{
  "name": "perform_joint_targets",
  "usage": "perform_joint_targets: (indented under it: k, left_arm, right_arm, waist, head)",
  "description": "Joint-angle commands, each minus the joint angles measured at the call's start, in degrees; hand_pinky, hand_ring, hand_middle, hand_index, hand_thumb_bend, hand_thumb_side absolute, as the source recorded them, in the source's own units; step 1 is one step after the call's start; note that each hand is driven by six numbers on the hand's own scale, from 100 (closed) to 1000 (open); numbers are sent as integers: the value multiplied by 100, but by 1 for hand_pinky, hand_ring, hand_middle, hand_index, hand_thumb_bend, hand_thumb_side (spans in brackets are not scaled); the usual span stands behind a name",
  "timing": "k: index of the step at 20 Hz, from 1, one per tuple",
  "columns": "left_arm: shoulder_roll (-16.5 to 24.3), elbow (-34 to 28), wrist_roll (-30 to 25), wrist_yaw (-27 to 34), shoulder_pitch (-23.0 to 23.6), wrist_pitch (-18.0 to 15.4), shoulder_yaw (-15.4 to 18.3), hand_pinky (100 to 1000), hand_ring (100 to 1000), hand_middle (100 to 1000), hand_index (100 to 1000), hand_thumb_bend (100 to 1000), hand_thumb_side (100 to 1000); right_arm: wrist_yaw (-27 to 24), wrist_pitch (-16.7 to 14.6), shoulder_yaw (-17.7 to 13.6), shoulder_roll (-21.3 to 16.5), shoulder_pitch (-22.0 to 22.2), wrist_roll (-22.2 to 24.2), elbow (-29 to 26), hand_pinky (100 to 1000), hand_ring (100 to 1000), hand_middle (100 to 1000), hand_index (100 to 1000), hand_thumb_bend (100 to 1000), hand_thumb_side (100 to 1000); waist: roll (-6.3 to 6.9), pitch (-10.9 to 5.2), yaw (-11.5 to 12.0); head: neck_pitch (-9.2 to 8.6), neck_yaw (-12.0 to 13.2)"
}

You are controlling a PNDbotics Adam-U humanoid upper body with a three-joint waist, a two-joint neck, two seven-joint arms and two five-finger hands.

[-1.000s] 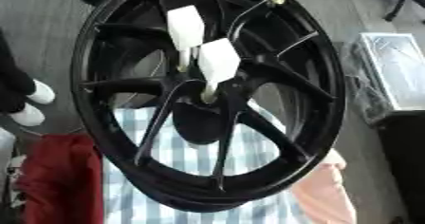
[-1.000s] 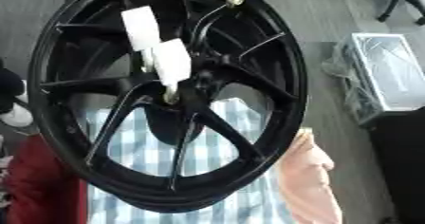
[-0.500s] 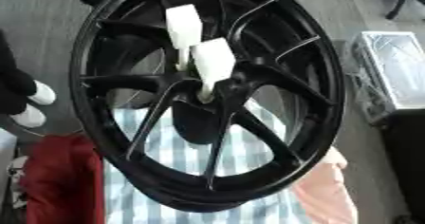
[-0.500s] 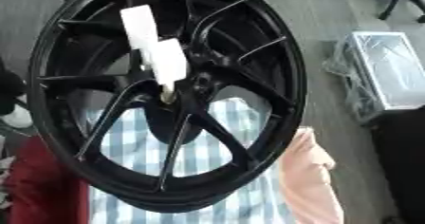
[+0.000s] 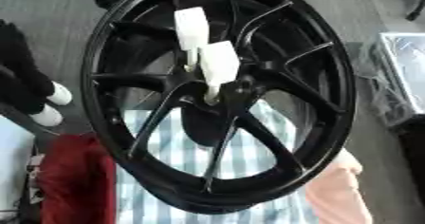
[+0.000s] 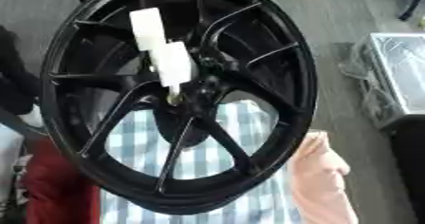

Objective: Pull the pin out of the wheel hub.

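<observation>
A black spoked wheel hub (image 5: 324, 71) stands tilted and fills most of both views. Two white pins with blocky heads stick out of it near its centre. The upper pin (image 5: 192, 28) sits just above the lower pin (image 5: 220, 69). The lower pin's thin stem runs down into the hub's centre (image 5: 212, 96). Neither of my hands shows in either view, and nothing holds the pins.
Under the wheel lies a blue-and-white checked cloth (image 5: 187, 163), with a red cloth (image 5: 75, 182) at its left and a pink cloth (image 6: 319, 180) at its right. A clear plastic-wrapped box (image 6: 398, 80) stands on the floor at right. White shoes (image 5: 51, 107) show at left.
A small pale thing at the top edge, above the wheel's rim, has gone out of view. The two white pins stay in the hub. The picture has shifted slightly.
</observation>
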Motion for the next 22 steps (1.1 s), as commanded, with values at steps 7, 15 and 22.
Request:
perform_joint_targets:
  k: [7, 15, 22]
  left_arm:
    - [93, -118, -19, -9, -58, -61, 50, 819, 745, 709, 748, 125, 761]
    - [75, -116, -56, -15, -64, -60, 24, 821, 747, 710, 748, 126, 761]
    - [67, -125, -83, -14, -70, -53, -1, 823, 747, 710, 747, 124, 760]
  right_arm:
    - [1386, 5, -393, 1357, 76, 721, -132, 865, 932, 947, 1000, 100, 741]
    - [1160, 109, -474, 1637, 36, 659, -132, 861, 929, 943, 1000, 100, 727]
    - [161, -488, -482, 1620, -117, -448, -132, 741, 744, 707, 930, 100, 525]
  waist:
    - [115, -81, -79]
    - [134, -94, -72]
    - [129, -102, -50]
  head:
    - [-105, 121]
    - [-96, 132]
    - [-117, 161]
